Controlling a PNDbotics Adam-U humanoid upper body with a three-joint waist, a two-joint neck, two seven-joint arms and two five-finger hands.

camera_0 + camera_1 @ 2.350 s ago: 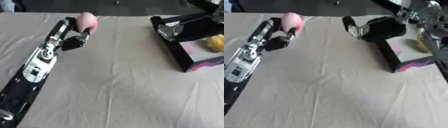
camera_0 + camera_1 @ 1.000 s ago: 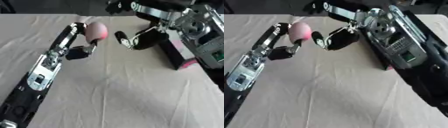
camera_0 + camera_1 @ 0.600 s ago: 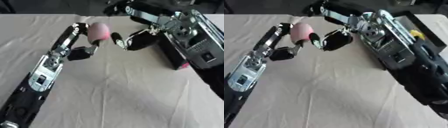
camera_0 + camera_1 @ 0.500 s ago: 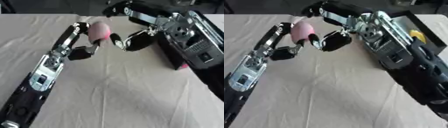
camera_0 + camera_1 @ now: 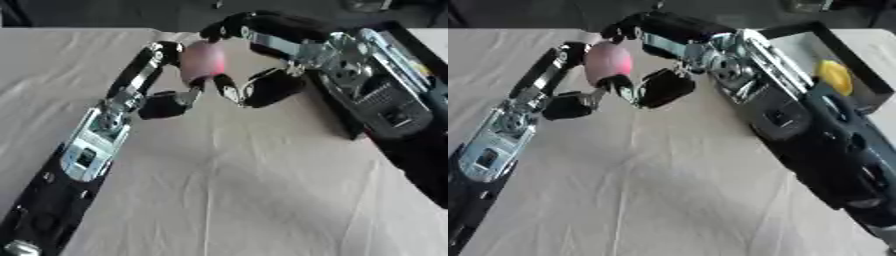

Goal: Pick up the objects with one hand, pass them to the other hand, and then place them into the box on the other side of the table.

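The right hand (image 5: 262, 87) has swung over from the box (image 5: 846, 47) and now curls around the pink ball (image 5: 203, 57), which the left hand (image 5: 166, 100) still pinches above the table (image 5: 262, 190). The handover seems under way; the left must release next.

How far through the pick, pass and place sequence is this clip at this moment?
Done: a yellow object already lies in the black box on the right. In hand: the left hand holds the pink ball above the cloth, and the right hand has its fingers at the ball, so the handover is under way. Left: the release by the left hand and the drop into the box.
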